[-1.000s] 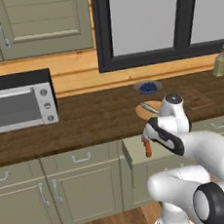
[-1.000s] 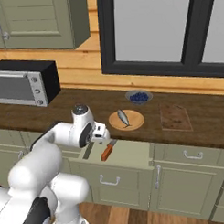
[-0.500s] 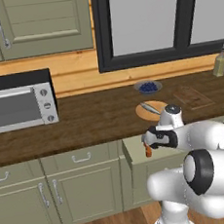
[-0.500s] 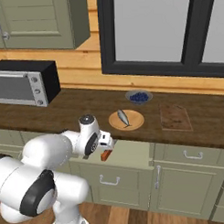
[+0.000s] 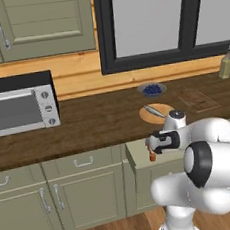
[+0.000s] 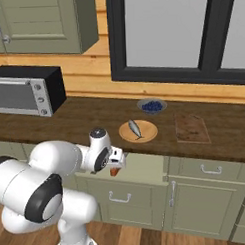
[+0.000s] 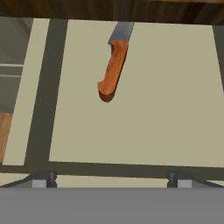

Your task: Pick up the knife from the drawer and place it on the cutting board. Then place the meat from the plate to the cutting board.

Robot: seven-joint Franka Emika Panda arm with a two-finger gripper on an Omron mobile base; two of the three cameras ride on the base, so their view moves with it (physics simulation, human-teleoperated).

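1. I see a dark wooden countertop (image 6: 69,119) running under a black-framed window (image 6: 171,37), with olive-green cabinets below it. A toaster oven (image 5: 18,104) sits at the left, and a bottle (image 5: 226,65) stands at the far right end in the left base view.
2. On the counter, the round plate (image 6: 147,136) carries the meat (image 6: 135,128), a slim grey fish. The bowl of blueberries (image 6: 152,106) sits just behind it, and the cutting board (image 6: 190,127) lies bare to the right of the plate.
3. The drawer (image 6: 146,168) is pulled open below the plate. The knife (image 7: 113,70) lies on the drawer's pale floor, orange handle toward me, blade running back under the counter edge.
4. My gripper (image 7: 109,179) hovers above the drawer with its fingertips (image 7: 43,178) spread wide, holding nothing and clear of the knife.
5. Against the frame from a second ago, the arm has folded down and the hand now sits lower, over the open drawer; the knife, fish and board lie where they were.
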